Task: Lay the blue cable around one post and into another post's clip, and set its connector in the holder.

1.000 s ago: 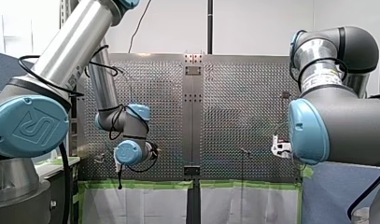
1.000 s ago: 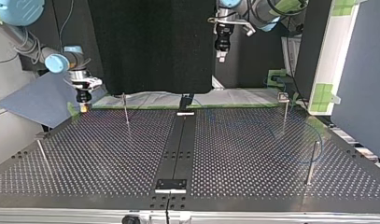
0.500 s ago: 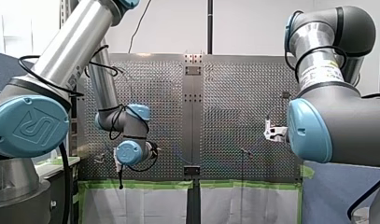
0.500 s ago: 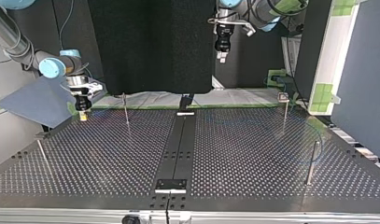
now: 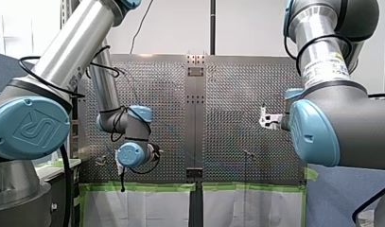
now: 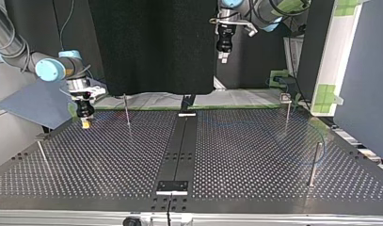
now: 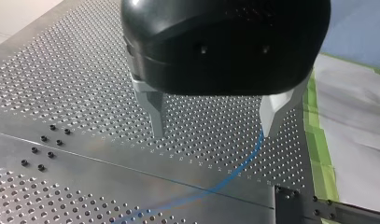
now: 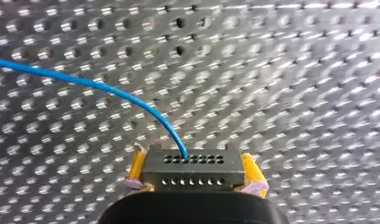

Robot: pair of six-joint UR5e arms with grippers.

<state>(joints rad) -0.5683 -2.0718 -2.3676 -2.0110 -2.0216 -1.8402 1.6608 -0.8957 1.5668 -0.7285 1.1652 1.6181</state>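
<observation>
The right gripper (image 6: pixel 86 121) clamps the black connector (image 8: pixel 192 169) between its yellow pads (image 8: pixel 250 170), low over the perforated table (image 6: pixel 255 155) at the top view's left. The blue cable (image 8: pixel 108 91) trails from the connector and lies beneath the left gripper (image 7: pixel 213 132), whose 2 fingers stand apart, empty. Doing this well likely means a slow, low carry, with slack in the cable and room around the nearest post (image 6: pixel 127 110).

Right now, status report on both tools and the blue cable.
Right tool shut on connector, blue cable trailing from it. Left tool open, empty, above the cable. No obstruction in view.
</observation>
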